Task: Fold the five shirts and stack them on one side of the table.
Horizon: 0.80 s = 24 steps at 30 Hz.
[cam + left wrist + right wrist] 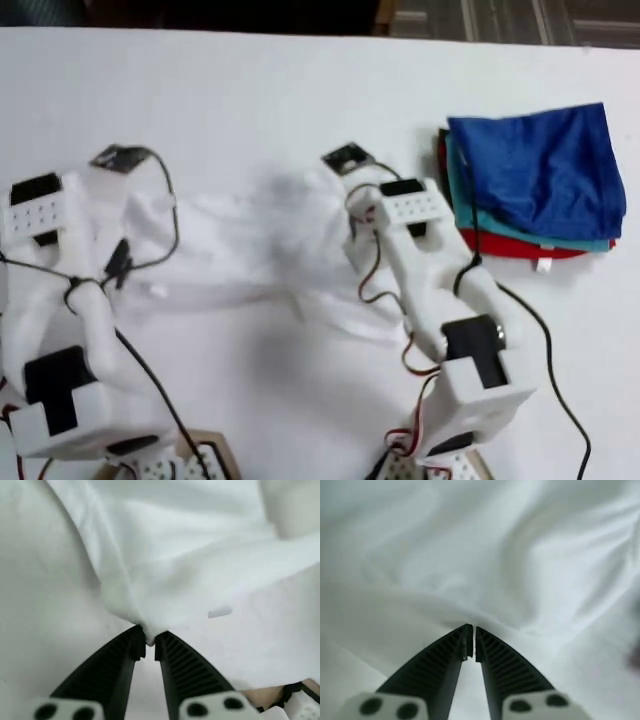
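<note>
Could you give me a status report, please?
Left hand and right hand shut on white shirt. Folded stack set aside, cable trailing past it.

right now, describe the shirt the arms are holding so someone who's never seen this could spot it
On the white table, look left of the folded stack topped by a blue shirt. The white shirt lies crumpled there, pinched by the left gripper and right gripper, the only one neither coloured nor stacked.

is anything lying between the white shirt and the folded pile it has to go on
No loose object. Between the white cloth shirt and the folded pile topped by a blue shirt stands only one white robot arm with its black cable.
</note>
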Motion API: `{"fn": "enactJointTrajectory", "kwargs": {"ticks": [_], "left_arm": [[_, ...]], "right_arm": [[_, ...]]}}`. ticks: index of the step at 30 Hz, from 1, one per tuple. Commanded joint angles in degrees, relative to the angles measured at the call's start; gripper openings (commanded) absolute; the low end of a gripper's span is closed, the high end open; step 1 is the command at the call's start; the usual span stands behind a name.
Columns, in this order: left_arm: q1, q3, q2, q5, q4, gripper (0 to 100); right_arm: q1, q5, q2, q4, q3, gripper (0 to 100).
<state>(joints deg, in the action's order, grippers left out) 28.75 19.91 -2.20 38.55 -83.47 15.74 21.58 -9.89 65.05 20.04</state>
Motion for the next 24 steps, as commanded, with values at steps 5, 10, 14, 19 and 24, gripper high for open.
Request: {"fn": "enactJointTrajectory", "kwargs": {"ticks": [5, 10, 14, 19, 24], "left_arm": [[1.93, 4.0, 4.92, 2.64, 7.21, 3], [1.93, 2.59, 9.67, 2.2, 7.3, 3], [2.29, -1.1, 9.76, 2.55, 2.64, 9], [4.13, -9.36, 9.76, 2.64, -6.77, 11], [5.8, -20.44, 9.76, 2.64, -15.12, 11]], "right_arm": [[-0.13, -0.09, 2.77, 0.04, -0.26, 1.9], [-0.04, -0.09, 2.77, 0.04, -0.26, 1.9], [0.04, -0.09, 2.77, 0.04, -0.44, 1.9], [0.04, -0.09, 2.77, 0.04, -0.44, 1.9], [0.04, -0.09, 2.77, -0.04, -0.53, 1.9]]}}
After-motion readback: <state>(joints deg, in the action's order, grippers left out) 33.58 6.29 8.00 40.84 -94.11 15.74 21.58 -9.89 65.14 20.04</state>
